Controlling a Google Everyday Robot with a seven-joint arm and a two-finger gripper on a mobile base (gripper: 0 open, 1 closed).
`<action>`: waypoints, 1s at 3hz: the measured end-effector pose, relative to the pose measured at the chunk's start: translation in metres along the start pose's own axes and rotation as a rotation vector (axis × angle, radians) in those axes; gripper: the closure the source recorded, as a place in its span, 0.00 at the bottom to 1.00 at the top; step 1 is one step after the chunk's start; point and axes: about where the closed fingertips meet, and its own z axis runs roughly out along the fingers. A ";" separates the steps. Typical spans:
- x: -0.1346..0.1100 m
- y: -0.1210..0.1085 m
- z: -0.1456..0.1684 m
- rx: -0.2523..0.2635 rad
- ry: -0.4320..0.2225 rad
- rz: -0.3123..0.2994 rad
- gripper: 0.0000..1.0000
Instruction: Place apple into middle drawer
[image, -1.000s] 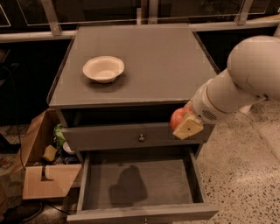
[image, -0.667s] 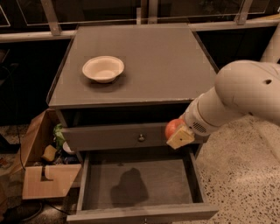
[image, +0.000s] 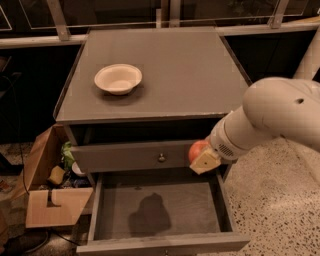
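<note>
The red-orange apple (image: 197, 149) is held in my gripper (image: 202, 157), in front of the closed drawer front with the round knob (image: 161, 158). It hangs just above the back right part of the open middle drawer (image: 200, 200), a broad shallow grey box with a bare floor. My white arm (image: 270, 117) reaches in from the right. The arm's shadow lies on the drawer floor.
A white bowl (image: 118, 78) sits on the cabinet top (image: 190, 70) at the left. An open cardboard box (image: 47, 195) with clutter stands on the floor left of the cabinet. Speckled floor lies to the right.
My gripper with the apple has moved left and down, still over the back right of the open drawer.
</note>
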 end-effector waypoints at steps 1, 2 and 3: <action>0.029 0.002 0.052 -0.024 0.024 0.089 1.00; 0.046 0.003 0.095 -0.019 0.040 0.170 1.00; 0.046 0.003 0.095 -0.019 0.040 0.167 1.00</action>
